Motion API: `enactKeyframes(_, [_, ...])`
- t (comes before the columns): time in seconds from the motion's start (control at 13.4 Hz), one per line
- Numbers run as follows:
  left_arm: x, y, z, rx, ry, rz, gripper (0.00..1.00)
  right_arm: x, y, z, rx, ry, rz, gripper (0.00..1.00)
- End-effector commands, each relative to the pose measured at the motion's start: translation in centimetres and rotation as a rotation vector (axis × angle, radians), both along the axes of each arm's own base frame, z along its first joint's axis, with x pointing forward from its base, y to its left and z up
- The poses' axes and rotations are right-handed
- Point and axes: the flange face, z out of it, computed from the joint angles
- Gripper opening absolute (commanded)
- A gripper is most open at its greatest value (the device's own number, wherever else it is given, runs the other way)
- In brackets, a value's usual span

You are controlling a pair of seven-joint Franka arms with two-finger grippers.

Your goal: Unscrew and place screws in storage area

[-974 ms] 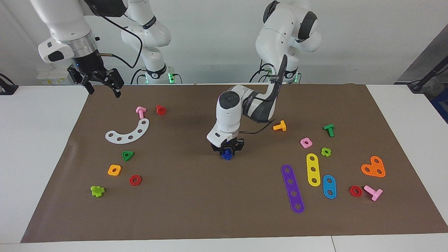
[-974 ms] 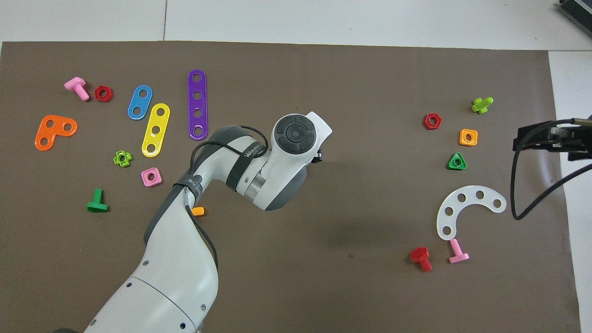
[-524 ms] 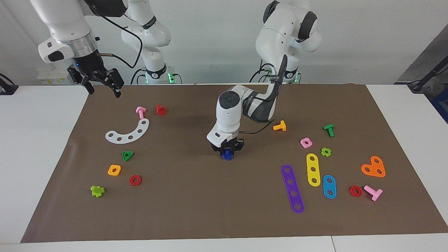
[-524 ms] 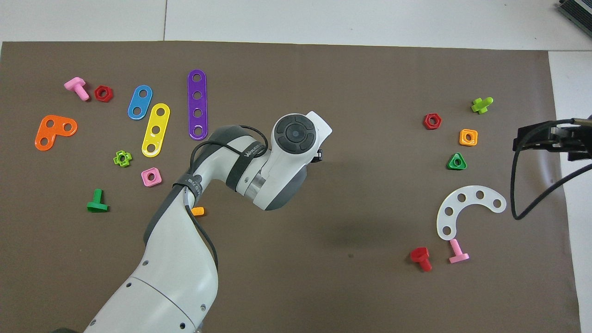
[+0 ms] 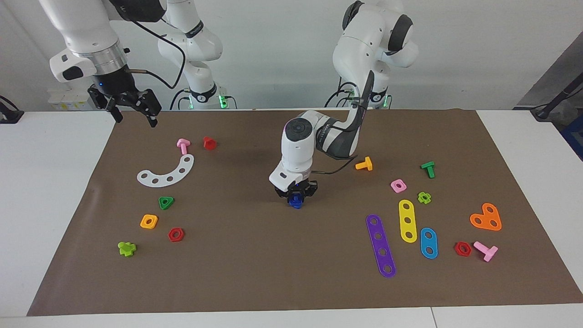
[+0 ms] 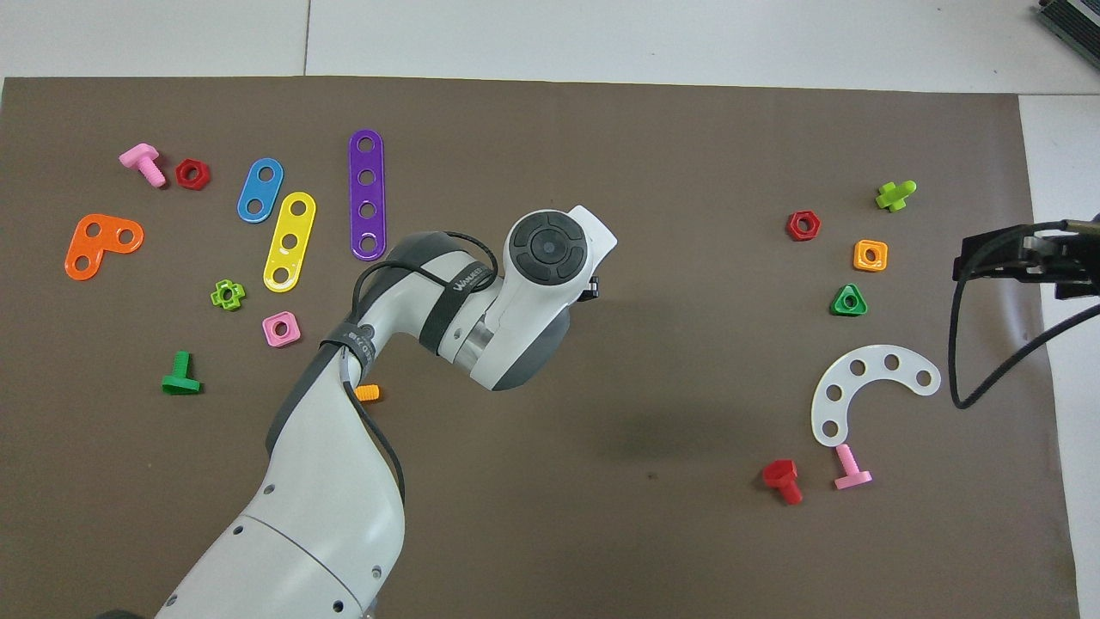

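Left gripper [image 5: 296, 197] | clamped on dark-blue screw [image 5: 296, 201] at mid-mat [image 5: 255, 273], likely for unscrewing | right gripper [image 5: 132, 109] parked over mat corner, fingers spread

1. The place looked like a robotics lab — two white robot arms [image 5: 364, 41] stood at the top of the frame against a bare grey wall [image 5: 282, 54].
2. A white table [image 5: 50, 191] carried a brown paper mat [image 5: 255, 264] strewn with colourful plastic toy parts [image 5: 408, 220].
3. Loose cables [image 5: 173, 68] hung at the upper left, and green indicator lights [image 5: 222, 101] glowed at an arm's base — test-bench gear, nothing domestic.
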Motion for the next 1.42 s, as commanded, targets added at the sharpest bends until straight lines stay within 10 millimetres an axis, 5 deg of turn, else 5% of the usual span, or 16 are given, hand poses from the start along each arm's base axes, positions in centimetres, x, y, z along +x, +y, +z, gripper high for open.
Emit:
enactKeyframes(0.0, [-0.1, 0.3, 0.4, 0.032, 0.017, 0.014, 0.47, -0.3, -0.1, 0.3, 0.003, -0.003, 0.019, 1.0])
enactKeyframes(0.9, [0.4, 0.1, 1.9, -0.01, 0.046, 0.052, 0.45, -0.3, -0.1, 0.3, 0.003, -0.003, 0.017, 1.0])
enactKeyframes(1.35, [1.2, 1.0, 4.2, -0.026, 0.074, 0.08, 0.45, -0.3, -0.1, 0.3, 0.003, -0.003, 0.019, 1.0])
